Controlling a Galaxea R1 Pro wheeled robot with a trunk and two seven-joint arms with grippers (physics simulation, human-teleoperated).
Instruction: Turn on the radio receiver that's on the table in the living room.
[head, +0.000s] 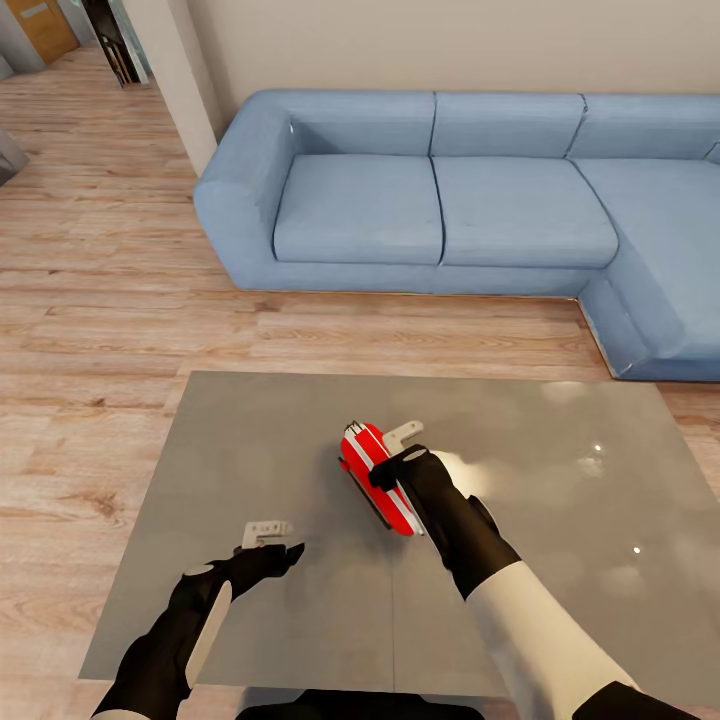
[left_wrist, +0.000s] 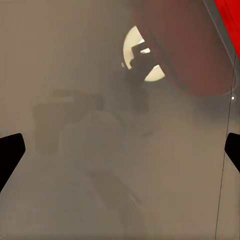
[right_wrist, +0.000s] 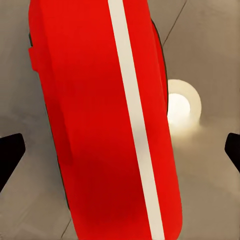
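Note:
The red radio receiver (head: 372, 470) with its white edge band lies near the middle of the glossy grey table (head: 250, 430) in the living room. My right gripper (head: 394, 455) hovers directly over it, open. In the right wrist view the radio (right_wrist: 100, 125) runs between the two dark fingertips (right_wrist: 10, 157), which stand wide apart on either side of it. Its dial and grille are hidden. My left gripper (head: 274, 543) is open above bare tabletop, to the radio's near left. The left wrist view catches a red corner of the radio (left_wrist: 229, 12).
A blue L-shaped sofa (head: 450, 200) stands beyond the table and wraps round at the right. Light wood plank floor (head: 100, 300) lies to the left and between table and sofa. A round lamp reflection (right_wrist: 182, 107) glows on the tabletop beside the radio.

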